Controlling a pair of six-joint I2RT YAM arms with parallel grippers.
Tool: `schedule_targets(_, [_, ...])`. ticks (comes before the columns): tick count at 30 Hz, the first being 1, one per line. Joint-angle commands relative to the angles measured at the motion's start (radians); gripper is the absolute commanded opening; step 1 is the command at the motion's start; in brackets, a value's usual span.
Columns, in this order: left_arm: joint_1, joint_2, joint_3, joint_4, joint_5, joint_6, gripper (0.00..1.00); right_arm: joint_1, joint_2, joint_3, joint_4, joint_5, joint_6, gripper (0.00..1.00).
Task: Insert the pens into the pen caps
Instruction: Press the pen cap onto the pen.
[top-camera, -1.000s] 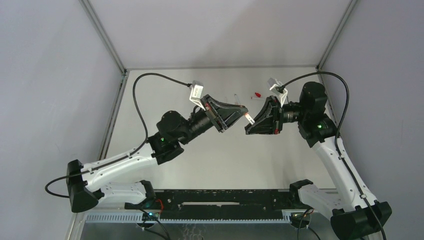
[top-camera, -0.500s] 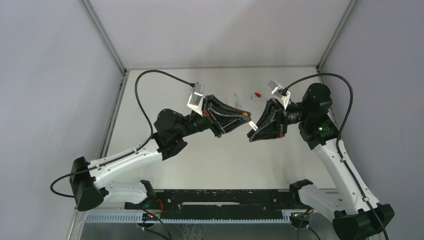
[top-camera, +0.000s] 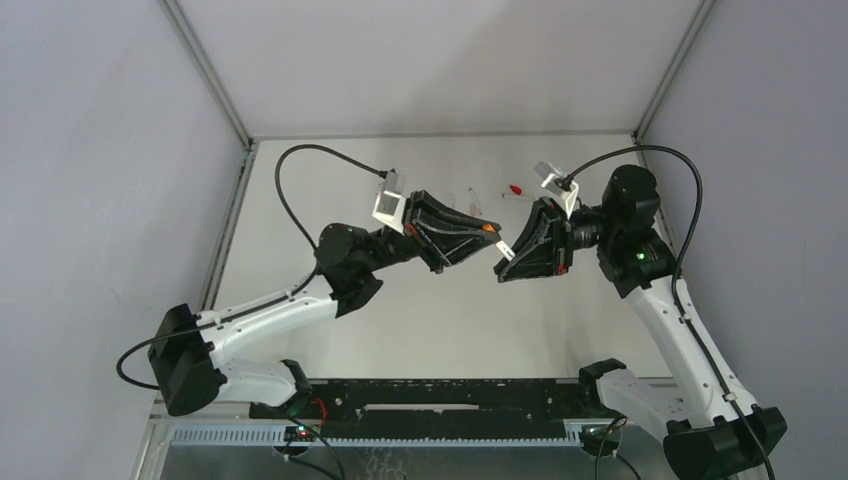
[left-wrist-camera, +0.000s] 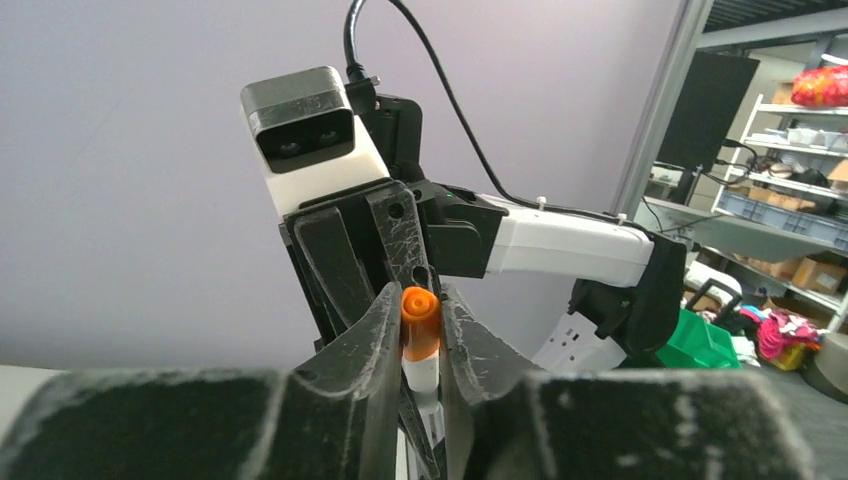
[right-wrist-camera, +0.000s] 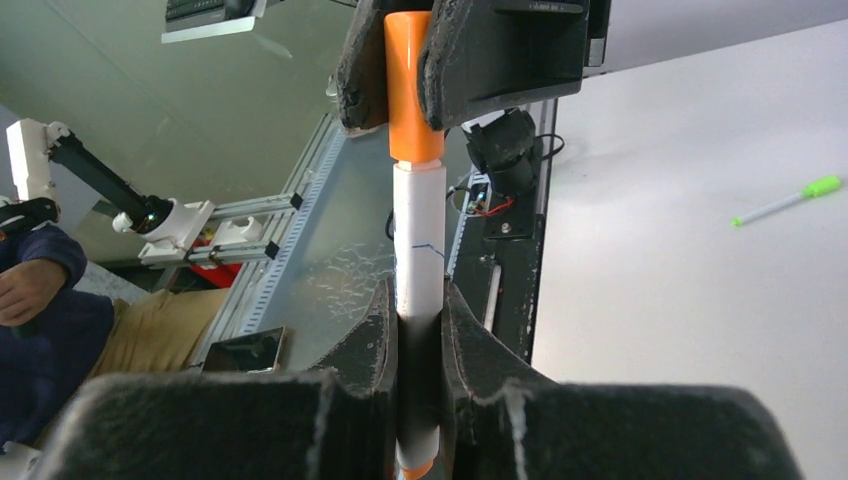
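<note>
1. The left fingers (left-wrist-camera: 372, 345) were clamped on the orange cap (left-wrist-camera: 420, 318). The right fingers (right-wrist-camera: 372, 350) were clamped on the white barrel of a pen (right-wrist-camera: 420, 250).
2. Both were held in the air over the middle of the table (top-camera: 430, 320), somewhat toward its far edge, and neither touched it.
3. The relation that mattered was the shared axis. Cap and pen lay end to end on one straight line running from one set of fingers to the other, tip facing tip. The cap's mouth met the barrel, and I judged it on the nib but perhaps not pressed fully home.
4. Neither arm was nearer, since each already held its own half. The move ahead looked like a short push along that line.
5. The right wrist view showed the seam between orange and white, and that the two were in line. The left wrist view showed mostly the cap's closed end, with little barrel below it.
6. The top view showed the join only as a small orange speck. It did show a red-ended pen (top-camera: 515, 188) lying near the far edge. The right wrist view alone showed a green-ended pen (right-wrist-camera: 790, 198) lying well apart on the table.
</note>
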Motion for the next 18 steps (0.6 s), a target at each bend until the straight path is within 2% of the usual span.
schedule_targets(1, [-0.014,0.021,-0.057,-0.022,-0.015,-0.03,0.24,0.0,0.012,0.008,-0.054,0.093,-0.072,0.0])
schedule_targets(11, [-0.01,-0.026,-0.098,-0.013,-0.08,-0.033,0.47,0.0,0.012,0.008,-0.092,0.095,-0.12,0.0])
schedule_targets(18, [-0.009,-0.069,-0.173,-0.036,-0.146,-0.031,0.68,-0.01,0.002,0.008,-0.119,0.097,-0.159,0.0])
